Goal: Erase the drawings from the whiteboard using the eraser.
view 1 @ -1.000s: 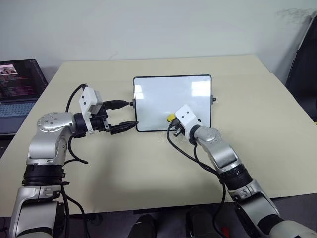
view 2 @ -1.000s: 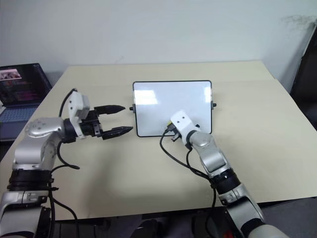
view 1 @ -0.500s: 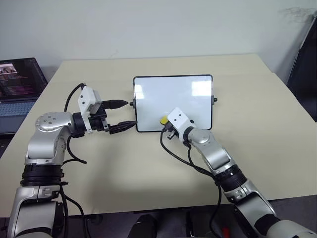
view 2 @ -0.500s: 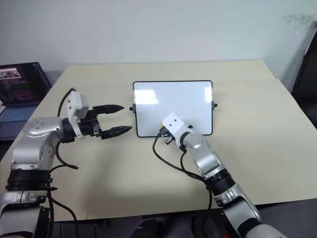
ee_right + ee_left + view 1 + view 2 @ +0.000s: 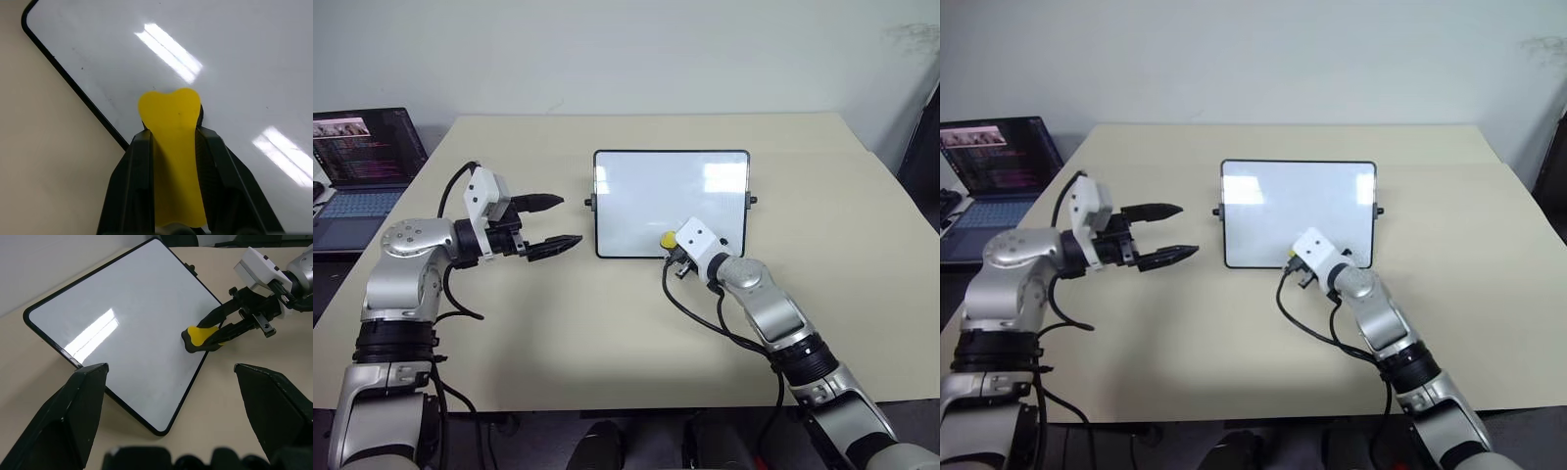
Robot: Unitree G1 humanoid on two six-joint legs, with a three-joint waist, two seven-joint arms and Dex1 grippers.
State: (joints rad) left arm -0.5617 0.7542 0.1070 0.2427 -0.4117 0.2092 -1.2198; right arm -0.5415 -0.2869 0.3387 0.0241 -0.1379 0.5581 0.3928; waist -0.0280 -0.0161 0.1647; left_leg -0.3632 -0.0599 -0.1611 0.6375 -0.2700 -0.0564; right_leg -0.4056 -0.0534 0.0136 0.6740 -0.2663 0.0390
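The table [image 5: 607, 333] fills most of the head views. It is a wide beige top, flat and rigid, so it will take firm downward pressure.

The board [image 5: 646, 191] stands propped up at centre frame, slightly right. It is a thin, glossy panel with a black frame. It looks light and slick, so by my judgement it could slide under sideways rubbing. The safest places to steady it are the frame edge or the small side knobs, not the face. No drawings are visible on its white surface in any view; only light reflections show. The wiping looks done or nearly so.

A laptop [image 5: 362, 162] sits at the upper left, well apart from the work.

The left gripper [image 5: 548, 222] hangs at centre left, near the board's left edge but apart from it. Its fingers are spread and hold nothing.

The right gripper [image 5: 677, 253] sits at the board's lower right edge, clamped on the eraser [image 5: 198, 336].

The eraser is a small yellow block with a dark underside. It is pinched along its two long sides, with its front end sticking out past the fingertips over the board. It looks light and slightly yielding, and the felt face probably drags a little. Holding it mid-length by the flanks, as now, keeps the underside flat on the board.
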